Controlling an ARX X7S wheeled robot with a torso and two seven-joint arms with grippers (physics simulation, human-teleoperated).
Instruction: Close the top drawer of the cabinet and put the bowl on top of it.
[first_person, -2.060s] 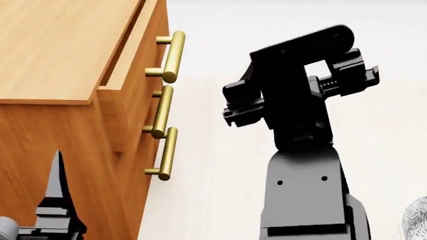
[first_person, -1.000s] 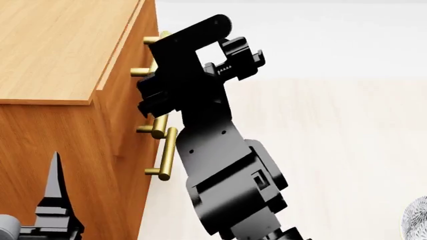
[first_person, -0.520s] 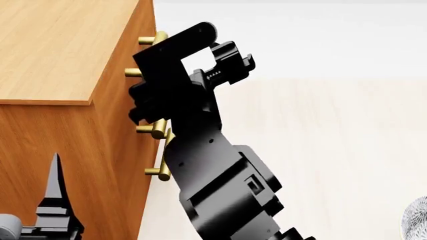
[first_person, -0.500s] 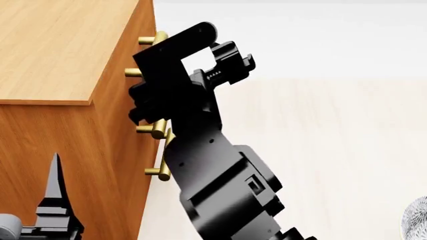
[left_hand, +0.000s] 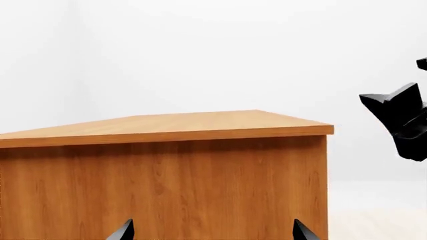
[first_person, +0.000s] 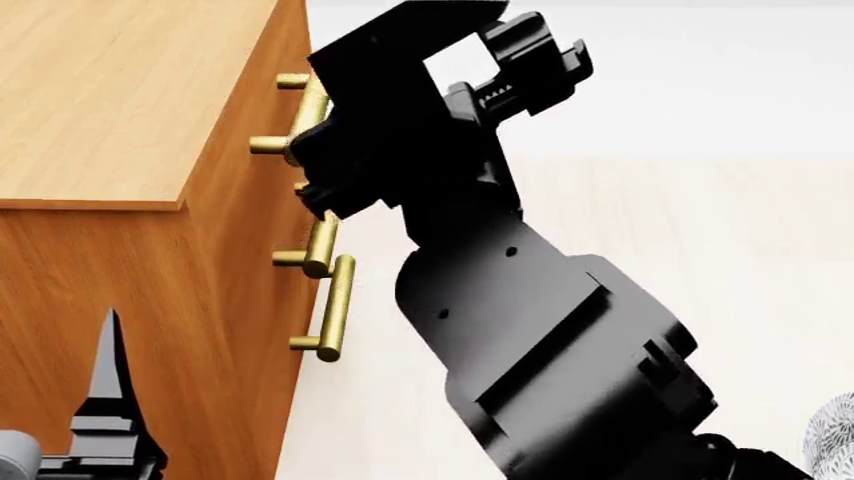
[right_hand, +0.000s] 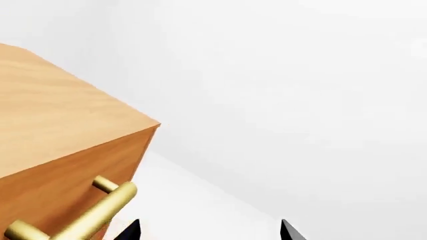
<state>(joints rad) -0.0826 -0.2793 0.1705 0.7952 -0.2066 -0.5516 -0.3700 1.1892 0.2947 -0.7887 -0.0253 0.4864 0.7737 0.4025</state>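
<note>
Since two seconds ago my right gripper (first_person: 320, 185) has swung in from open floor against the cabinet (first_person: 120, 100), and the top drawer (first_person: 274, 60), then jutting out, is now sitting flush with the two below. I am drawing away from beside its brass handle (first_person: 310, 110), whose long axis is running along the cabinet front. My wrist view is showing two fingertips well apart with nothing between them, so the jaws are standing open and empty. The bowl (first_person: 834, 440) is lying far to my right on the floor, well apart from the cabinet; my right arm is nearer it. My left gripper (left_hand: 212, 234) is hanging open beside the cabinet's side, empty.
</note>
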